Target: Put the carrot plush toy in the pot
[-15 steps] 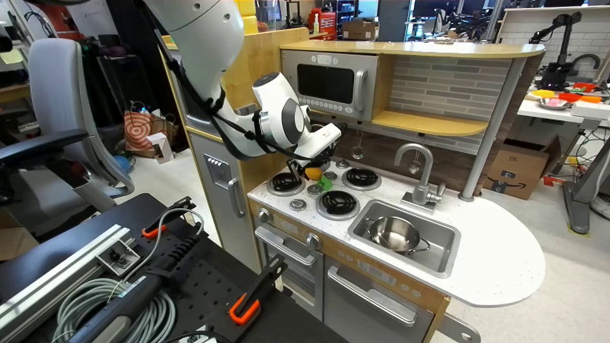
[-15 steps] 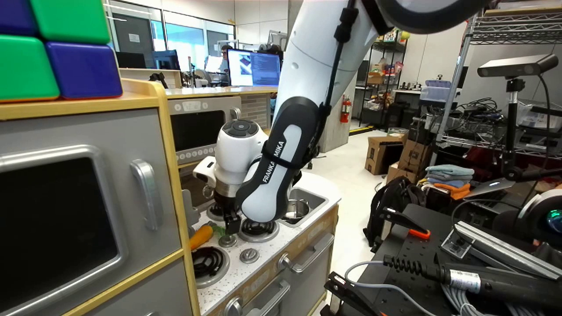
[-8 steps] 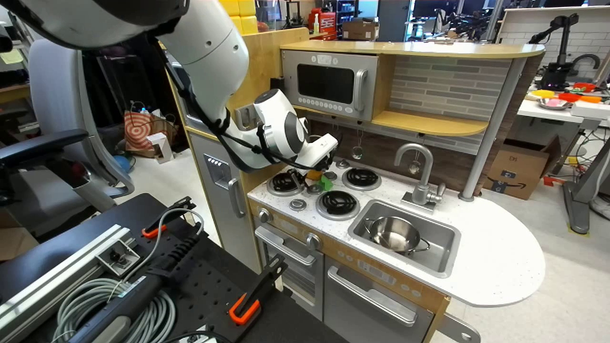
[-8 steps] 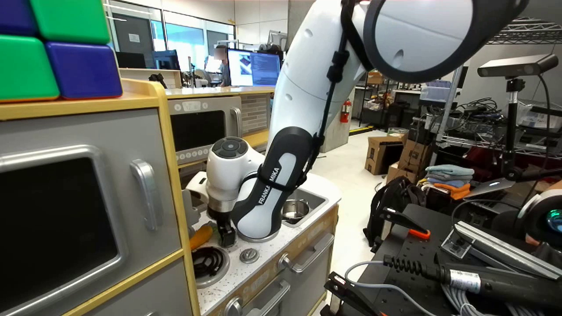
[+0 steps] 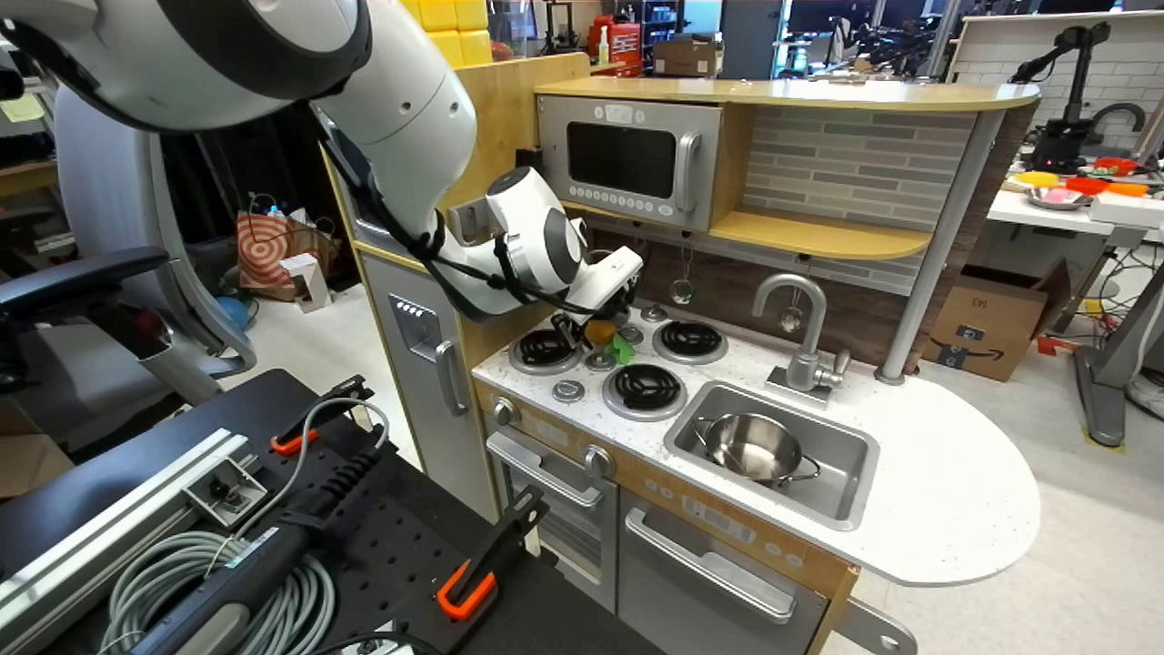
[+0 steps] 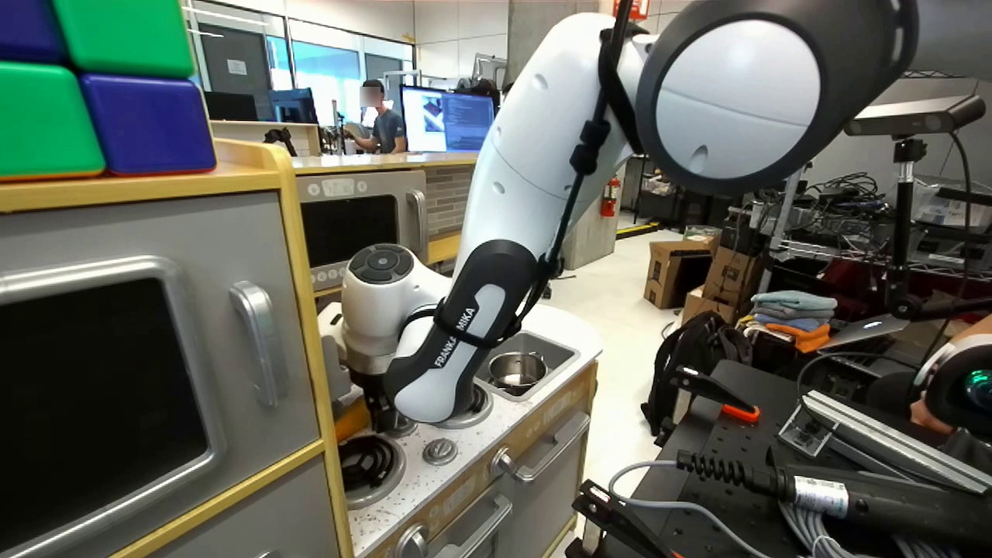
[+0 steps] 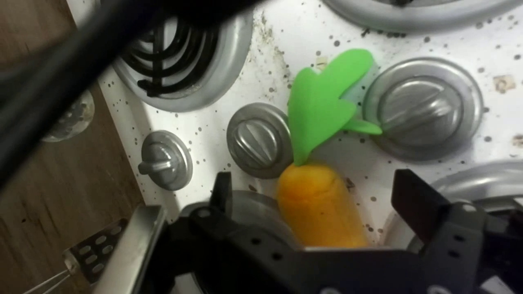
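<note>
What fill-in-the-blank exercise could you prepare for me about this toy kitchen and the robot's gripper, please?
1. The leaves of the carrot plush toy are ____ in colour.
2. The pot sits inside the ____, not on a stove burner.
3. In the wrist view, the gripper is ____ rather than shut.

Missing words: green; sink; open.

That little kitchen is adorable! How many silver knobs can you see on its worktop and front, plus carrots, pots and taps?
Worktop knobs: 4
Front knobs: 2
Carrot plush toy: 1
Pot: 1
Tap: 1
Total: 9
</note>
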